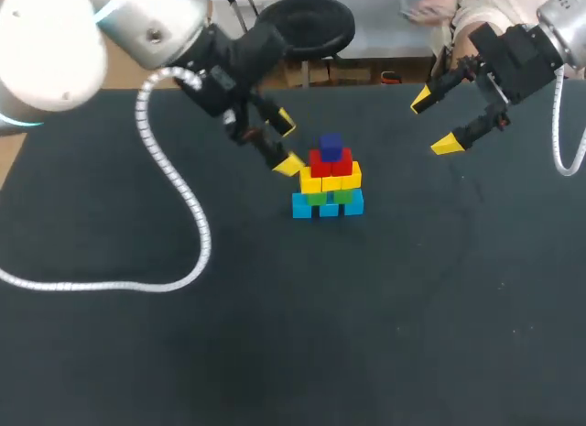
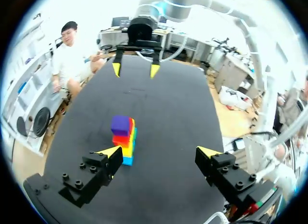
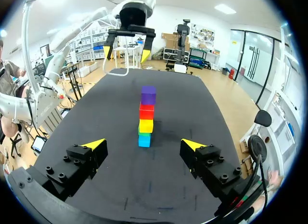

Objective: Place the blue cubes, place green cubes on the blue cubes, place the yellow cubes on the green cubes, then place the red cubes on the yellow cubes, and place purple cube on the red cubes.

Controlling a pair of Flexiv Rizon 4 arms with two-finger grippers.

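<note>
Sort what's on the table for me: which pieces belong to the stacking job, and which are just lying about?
Job: blue cubes, green cubes, yellow cubes, red cubes, purple cube, all in one stack.
Lying about: nothing.

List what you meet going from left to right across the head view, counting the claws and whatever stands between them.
left claw → cube tower → right claw

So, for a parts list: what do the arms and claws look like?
Left arm and right arm: glossy white-grey rounded housings, black wrists. Left claw and right claw: black, two yellow wedge tips each. A white coiled cable trails from each arm.
</note>
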